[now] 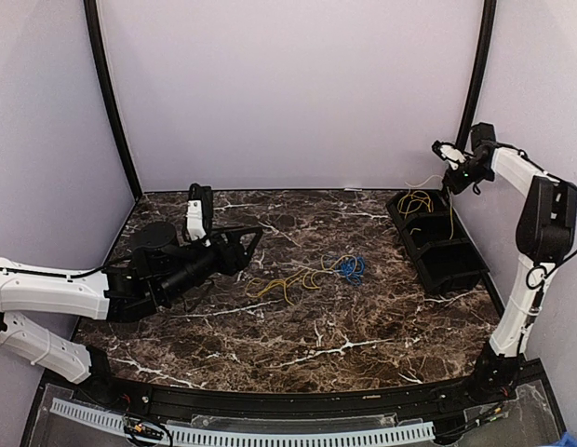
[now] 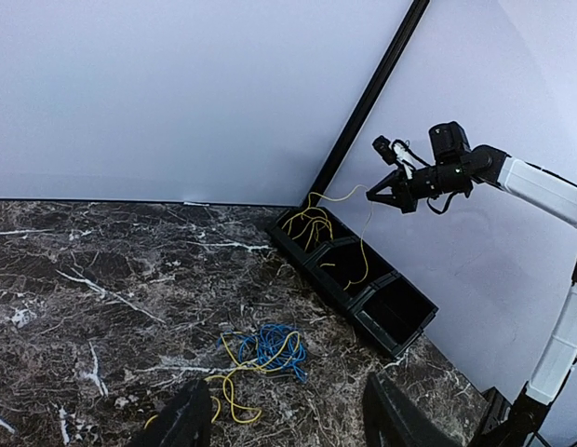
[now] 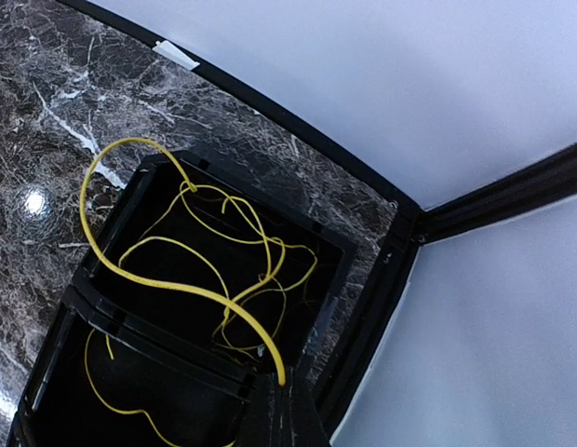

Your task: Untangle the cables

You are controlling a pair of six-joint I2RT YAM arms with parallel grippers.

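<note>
Since the right gripper is pinched shut on one end of a yellow cable above the black bin, I read the step as stowing that freed cable in the far compartment. To do it well, bring the wrist down over the compartment's middle before letting go, so the slack piles inside. Right now one loop arches up past the rim on the table side, and another run drapes over the divider into the next compartment. Releasing from height would likely leave those hanging out. A small shift toward the back wall while lowering should drag the high loop in. Let go only once the held end is below the rim

Pose: right arm stands tall at the right edge of the table, forearm reaching back toward the far corner. Its gripper is well above the bin, wrist camera looking steeply down into it. Left arm is held up, stretched out over the table from the left. The left gripper points at the tangle but sits short of it, fingers apart with nothing between them

Rest of the work: blue bundle and loose yellow strands sit mid-table, overlapping, well apart from the bin. Can't tell whether they're knotted or just lying across one another
</note>
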